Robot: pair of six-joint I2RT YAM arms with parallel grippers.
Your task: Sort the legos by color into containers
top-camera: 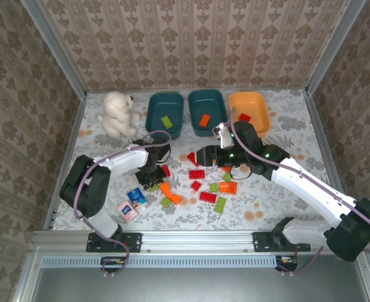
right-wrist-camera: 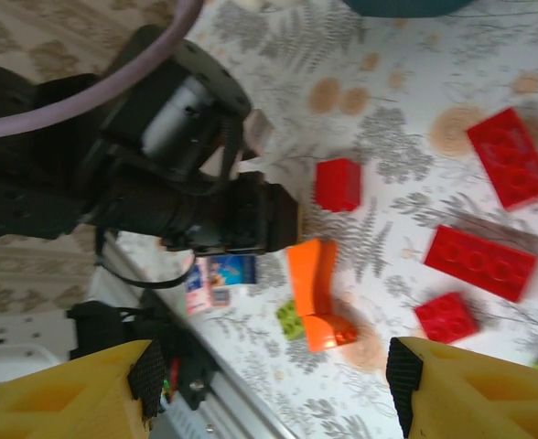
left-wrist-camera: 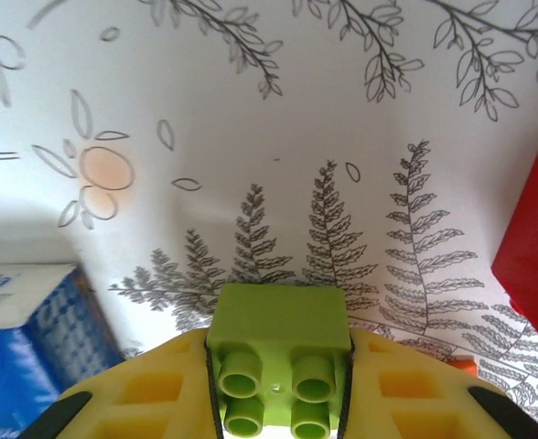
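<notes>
**Light green brick** (left-wrist-camera: pixel 278 343): clamped between the yellow fingers (left-wrist-camera: pixel 150 393) of the left gripper (left-wrist-camera: pixel 278 389), studs facing the wrist camera. The jaws press on its 2 side faces. It sits low over the fern-print table (left-wrist-camera: pixel 296 110); I cannot tell whether it touches. A blue carton (left-wrist-camera: pixel 22 357) lies just to its left in that view, and a red brick (left-wrist-camera: pixel 534 265) at the right edge.

**Other legos:** loose on the table between the 2 arms, in the near half.
- Overhead, 3 red bricks (top-camera: pixel 197 174) lie mid-pile.
- Green bricks (top-camera: pixel 220 204) and an orange brick (top-camera: pixel 229 187) lie toward the right.
- An orange piece (top-camera: pixel 169 190) lies beside a green one (top-camera: pixel 166 202) on the left.
- The pink carton (top-camera: pixel 127 211) lies at the near left of the pile.

**Containers:** 3 tubs in a row at the far edge.
- The left teal tub (top-camera: pixel 152 107) holds 1 green brick (top-camera: pixel 167 121).
- The middle teal tub (top-camera: pixel 201 94) holds 1 orange brick (top-camera: pixel 204 119).
- The orange tub (top-camera: pixel 260 107) holds 1 red brick (top-camera: pixel 244 117).
- A white plush bear (top-camera: pixel 119 113) sits left of the row.

**Right gripper** (right-wrist-camera: pixel 274 366): jaws apart with nothing between them. It hangs above the pile and faces the left arm (right-wrist-camera: pixel 159 183).
</notes>
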